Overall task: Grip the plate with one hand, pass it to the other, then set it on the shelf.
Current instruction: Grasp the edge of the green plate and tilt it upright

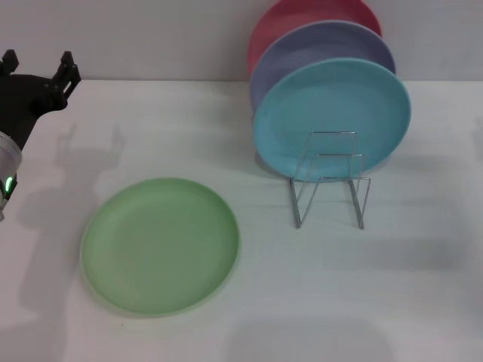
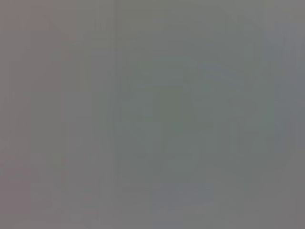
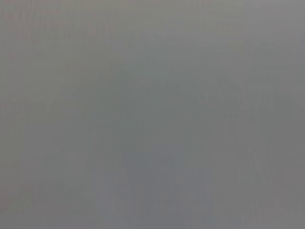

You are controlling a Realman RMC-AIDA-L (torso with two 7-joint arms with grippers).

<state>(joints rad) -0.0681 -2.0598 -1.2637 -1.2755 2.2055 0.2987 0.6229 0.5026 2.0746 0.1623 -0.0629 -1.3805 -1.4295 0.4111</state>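
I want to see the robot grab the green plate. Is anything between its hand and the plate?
No. The left gripper hangs at the table's far left, jaws open, and only bare white table lies between it and the green plate. The right gripper is out of view.

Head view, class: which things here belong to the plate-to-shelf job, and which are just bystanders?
Belong: light-green plate, flat on the table; wire rack; left gripper, open, far left.
Bystanders: turquoise plate, lavender plate, pink plate, all standing in the rack.

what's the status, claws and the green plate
Left claw open, raised far left. Right claw out of view. Green plate flat on table, untouched. Rack front slots free.
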